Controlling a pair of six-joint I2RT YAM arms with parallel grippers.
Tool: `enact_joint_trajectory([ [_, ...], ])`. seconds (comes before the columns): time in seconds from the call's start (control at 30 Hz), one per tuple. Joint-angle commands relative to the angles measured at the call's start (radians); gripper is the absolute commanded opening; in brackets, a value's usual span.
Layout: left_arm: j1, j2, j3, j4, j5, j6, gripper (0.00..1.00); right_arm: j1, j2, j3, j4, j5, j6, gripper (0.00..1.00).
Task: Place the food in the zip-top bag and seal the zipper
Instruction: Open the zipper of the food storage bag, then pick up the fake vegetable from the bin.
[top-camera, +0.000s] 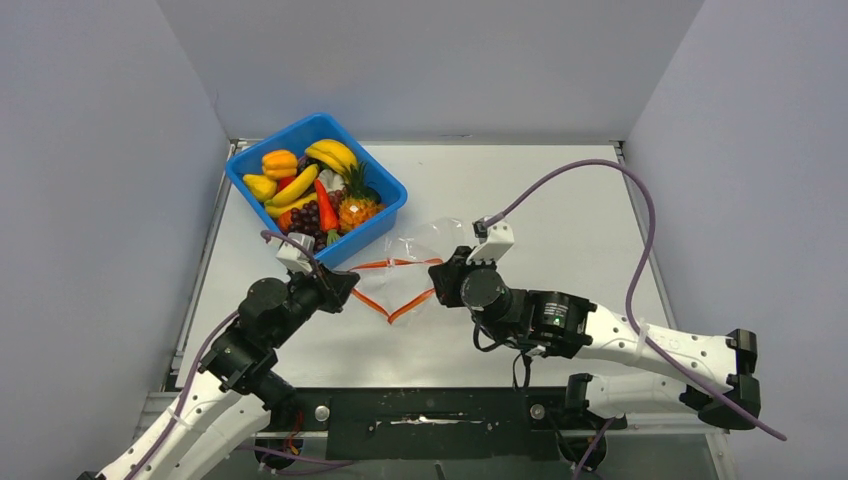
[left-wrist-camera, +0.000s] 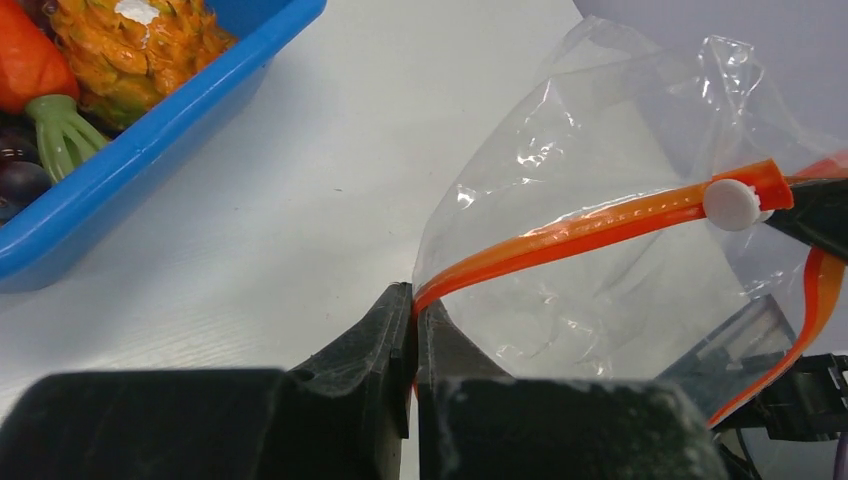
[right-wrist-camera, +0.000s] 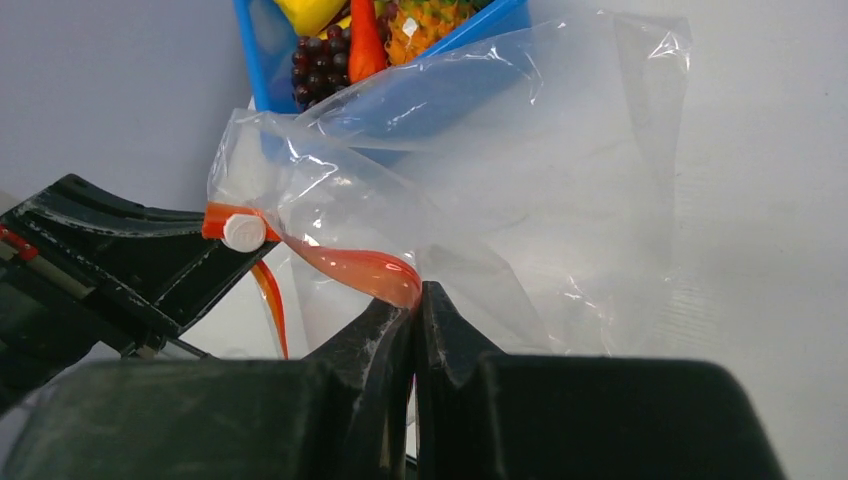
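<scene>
At the middle of the bench (top-camera: 560, 215), just in front of the blue bin (top-camera: 375, 226), the zip-top bag (top-camera: 425, 245) hung between the two arms, its clear plastic crumpled and floppy. The left end effector (left-wrist-camera: 412, 300) was clamped tight on the zipper (left-wrist-camera: 570, 232), fingers pressed together over the orange strip at one side of the mouth. The right end effector (right-wrist-camera: 417, 298) was pinched shut on that strip too, from the other side! From above, the zipper sagged toward the arms in a V, mouth gaping. A white slider (left-wrist-camera: 733, 205) sat on the strip. And the food (top-camera: 310, 190) lay piled in the bin: bananas (top-camera: 332, 155), carrot (top-camera: 326, 208), pineapple (top-camera: 357, 208), grapes (top-camera: 308, 218).
</scene>
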Motion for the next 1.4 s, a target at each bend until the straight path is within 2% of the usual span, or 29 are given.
enact_joint_trajectory([
  [0.0, 0.005, -0.004, 0.026, 0.063, 0.038, -0.040, 0.02, 0.010, 0.000, -0.036, 0.075, 0.026, -0.009, 0.00],
  [0.13, 0.005, -0.008, 0.024, 0.131, 0.113, -0.087, 0.27, 0.010, 0.020, -0.028, 0.054, 0.036, -0.012, 0.00],
  [0.33, 0.005, 0.003, 0.055, 0.088, 0.090, -0.079, 0.50, 0.009, 0.027, -0.016, 0.008, 0.078, -0.023, 0.00],
  [0.47, 0.006, 0.021, 0.107, 0.028, 0.018, -0.047, 0.69, 0.009, 0.010, -0.024, -0.005, 0.090, -0.049, 0.00],
  [0.5, 0.005, 0.026, 0.120, 0.018, 0.004, -0.030, 0.70, 0.008, 0.003, -0.029, -0.007, 0.092, -0.051, 0.00],
  [0.73, 0.006, 0.115, 0.208, -0.055, -0.163, 0.031, 0.70, 0.009, -0.063, -0.053, -0.040, 0.114, -0.041, 0.00],
  [0.8, 0.006, 0.162, 0.227, -0.066, -0.220, 0.065, 0.62, 0.009, -0.080, -0.060, -0.039, 0.115, -0.047, 0.00],
  [0.93, 0.008, 0.294, 0.300, -0.135, -0.398, 0.065, 0.58, 0.011, -0.102, -0.065, -0.040, 0.106, -0.051, 0.00],
  [1.0, 0.014, 0.358, 0.335, -0.148, -0.442, 0.078, 0.56, 0.012, -0.107, -0.066, -0.045, 0.098, -0.048, 0.00],
  [1.13, 0.073, 0.470, 0.378, -0.109, -0.427, 0.105, 0.43, 0.011, -0.111, -0.072, -0.043, 0.086, -0.040, 0.00],
  [1.37, 0.322, 0.667, 0.458, -0.068, -0.192, 0.080, 0.42, 0.017, -0.094, -0.060, -0.047, 0.070, -0.035, 0.00],
])
